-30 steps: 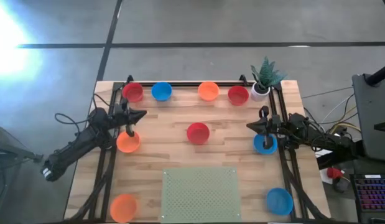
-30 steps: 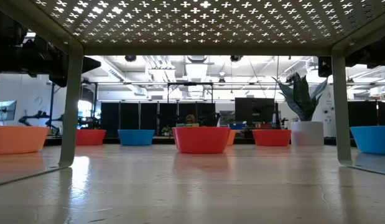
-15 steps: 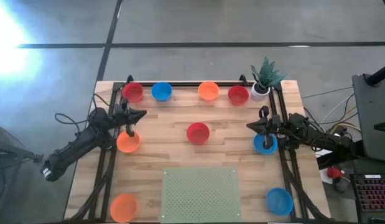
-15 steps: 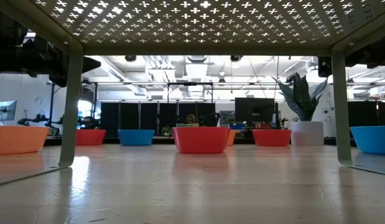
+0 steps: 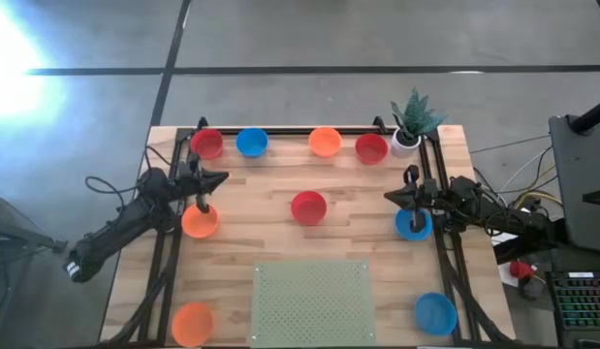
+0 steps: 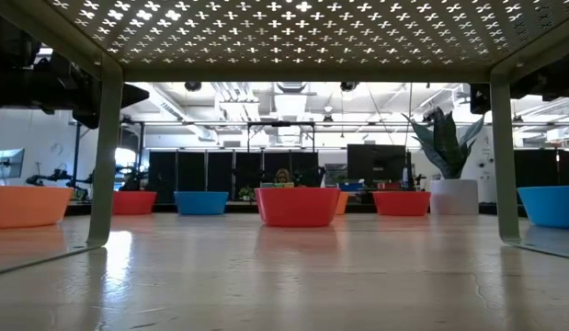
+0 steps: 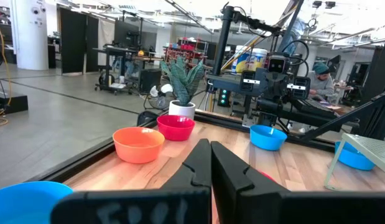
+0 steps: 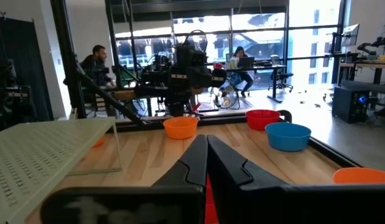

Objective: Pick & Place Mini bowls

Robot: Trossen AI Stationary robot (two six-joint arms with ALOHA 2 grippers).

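Surface: a pale wooden surface [image 5: 280,247] is being viewed from above, framed by dark rails along the back and both sides.
Back row: four mini bowls are being seen lined along the far edge: red bowl [image 5: 206,143], blue bowl [image 5: 251,142], orange bowl [image 5: 325,142], second red bowl [image 5: 371,148].
Centre: a third red bowl [image 5: 308,206] is being seen alone in the middle of the surface, well apart from the others.
Left side: an orange bowl at the left rail [image 5: 200,221] is being overhung by the left arm; another orange bowl [image 5: 193,321] is being seen at the near left corner.
Right side: a blue bowl at the right rail [image 5: 412,224] is being seen just beside the right arm; another blue bowl [image 5: 435,312] is being seen at the near right corner.
Left pincer [image 5: 220,178]: being held closed and empty, fingers pressed together, above the left edge and pointed toward the centre.
Right pincer [image 5: 392,197]: being held closed and empty, fingers pressed together, above the right edge and pointed toward the centre.
Perforated stand [image 5: 313,302]: a pale green raised plate is being seen at the near middle edge, on thin legs.
Plant pot [image 5: 406,141]: a white pot with a green plant is being seen at the far right corner, just beside the second red bowl.
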